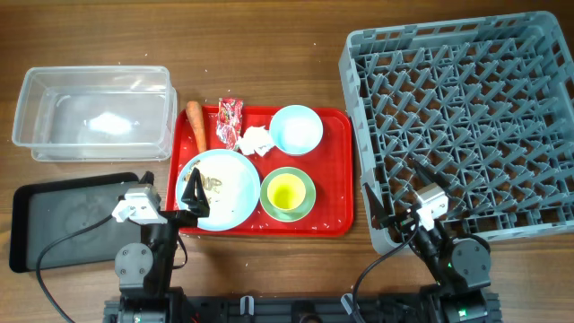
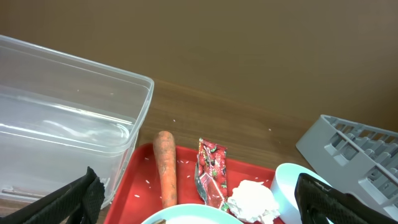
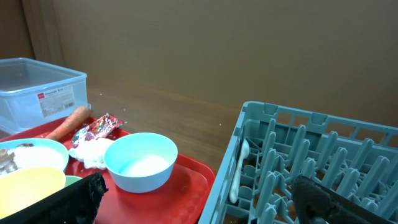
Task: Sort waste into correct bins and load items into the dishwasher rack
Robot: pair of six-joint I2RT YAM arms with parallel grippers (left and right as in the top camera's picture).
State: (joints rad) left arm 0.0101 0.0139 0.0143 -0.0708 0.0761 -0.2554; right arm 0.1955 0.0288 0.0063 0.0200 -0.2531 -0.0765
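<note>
Left gripper (image 2: 196, 186) and right gripper (image 3: 199, 186) hover spread wide, empty; wrapper (image 1: 230, 121) and tissue (image 1: 256, 141) lie on the red tray (image 1: 336, 179), carrot (image 1: 195, 126) at its edge.

Two arms, mostly black. Left arm (image 1: 148, 242): white block (image 1: 134, 208) at wrist, round grey joint housing (image 1: 134, 266), thin black cable (image 1: 79, 233) looping sideways. Right arm (image 1: 444, 244): matching white block, darker round housing (image 1: 468, 260), black cable. Fingers (image 2: 71, 200) matte black, tapered, rough-edged.

You get bright, even light from above; glare whitens the clear tub (image 1: 65, 115), and your wrist views look slightly soft.
</note>
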